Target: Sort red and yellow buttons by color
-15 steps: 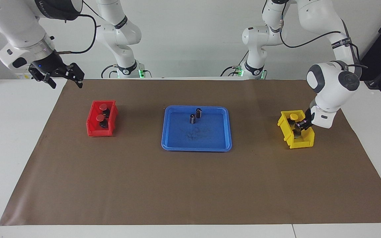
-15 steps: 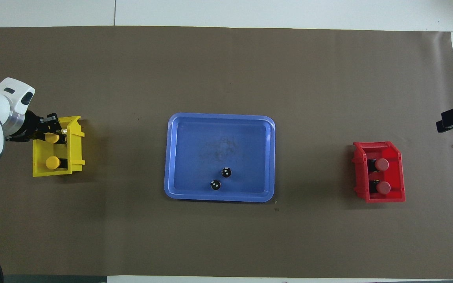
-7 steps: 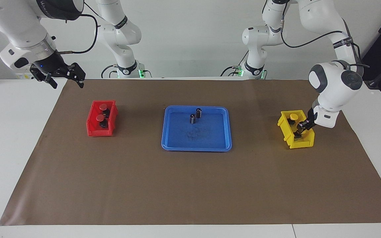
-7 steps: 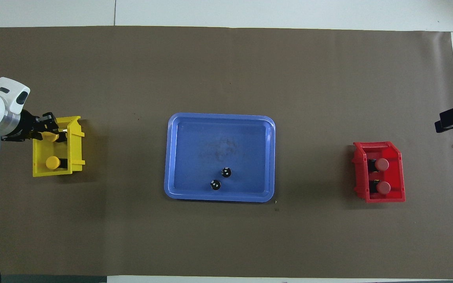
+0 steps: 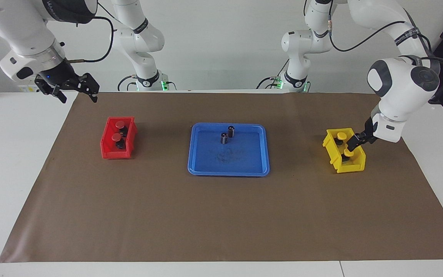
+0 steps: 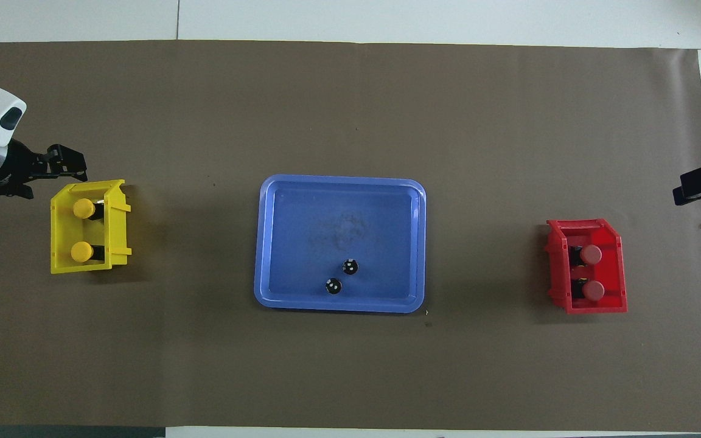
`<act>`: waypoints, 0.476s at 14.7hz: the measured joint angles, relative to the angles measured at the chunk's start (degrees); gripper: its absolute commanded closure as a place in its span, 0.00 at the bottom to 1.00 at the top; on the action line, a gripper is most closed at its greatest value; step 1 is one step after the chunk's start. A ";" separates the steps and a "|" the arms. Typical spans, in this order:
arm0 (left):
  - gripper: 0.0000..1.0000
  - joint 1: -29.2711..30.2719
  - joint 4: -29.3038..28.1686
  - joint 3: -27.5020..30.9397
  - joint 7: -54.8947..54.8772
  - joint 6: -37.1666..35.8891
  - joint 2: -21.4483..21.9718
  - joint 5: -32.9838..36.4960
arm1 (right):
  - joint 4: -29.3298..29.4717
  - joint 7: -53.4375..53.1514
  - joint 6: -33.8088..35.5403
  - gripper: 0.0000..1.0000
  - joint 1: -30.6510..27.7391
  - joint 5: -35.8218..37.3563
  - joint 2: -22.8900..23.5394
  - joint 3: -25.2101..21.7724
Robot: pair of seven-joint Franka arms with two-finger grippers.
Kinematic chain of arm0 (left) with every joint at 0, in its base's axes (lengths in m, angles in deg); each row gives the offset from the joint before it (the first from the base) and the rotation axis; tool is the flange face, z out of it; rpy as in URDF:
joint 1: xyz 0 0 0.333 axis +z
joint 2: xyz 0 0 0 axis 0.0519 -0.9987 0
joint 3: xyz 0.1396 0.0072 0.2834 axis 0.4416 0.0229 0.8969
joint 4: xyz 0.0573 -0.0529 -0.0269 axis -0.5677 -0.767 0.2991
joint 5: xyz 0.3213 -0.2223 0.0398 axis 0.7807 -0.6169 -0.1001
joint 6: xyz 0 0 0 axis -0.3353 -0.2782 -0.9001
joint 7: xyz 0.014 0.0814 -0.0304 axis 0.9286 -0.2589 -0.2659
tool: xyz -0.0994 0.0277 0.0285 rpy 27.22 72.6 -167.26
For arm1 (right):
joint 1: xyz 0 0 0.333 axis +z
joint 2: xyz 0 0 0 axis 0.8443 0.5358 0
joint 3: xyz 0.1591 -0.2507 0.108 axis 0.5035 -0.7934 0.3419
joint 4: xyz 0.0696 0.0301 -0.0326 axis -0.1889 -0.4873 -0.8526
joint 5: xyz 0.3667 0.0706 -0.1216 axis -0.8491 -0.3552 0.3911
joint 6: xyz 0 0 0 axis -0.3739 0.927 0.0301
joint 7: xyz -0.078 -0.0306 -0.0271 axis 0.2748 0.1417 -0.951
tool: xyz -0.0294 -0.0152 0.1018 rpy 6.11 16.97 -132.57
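Two yellow buttons (image 5: 341,135) (image 5: 347,152) stand in the yellow bin (image 5: 331,154) at the left arm's end of the table; the overhead view shows them (image 6: 83,208) (image 6: 81,250) in the bin (image 6: 119,231). Two red buttons (image 5: 120,124) (image 5: 116,136) stand in the red bin (image 5: 108,151) at the right arm's end, also in the overhead view (image 6: 591,253) (image 6: 594,290). My left gripper (image 5: 354,141) (image 6: 73,164) is open and empty, just above the yellow bin's edge. My right gripper (image 5: 77,91) is open and empty, raised over the mat's edge, waiting.
A blue tray (image 5: 190,169) (image 6: 259,243) lies in the middle of the brown mat. Two small dark cylinders with silvery tops (image 5: 231,131) (image 5: 224,138) stand in it, at the end nearer to the robots. The red bin (image 6: 560,267) shows in the overhead view too.
My left gripper has let go of the yellow button in the yellow bin and has risen and drawn back out of the bin. The right arm has barely moved.
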 measured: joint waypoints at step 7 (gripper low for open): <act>0.00 -2.28 10.81 0.27 -15.68 -14.54 5.87 0.06 | 0.00 0.00 0.00 0.00 0.00 0.00 0.00 0.00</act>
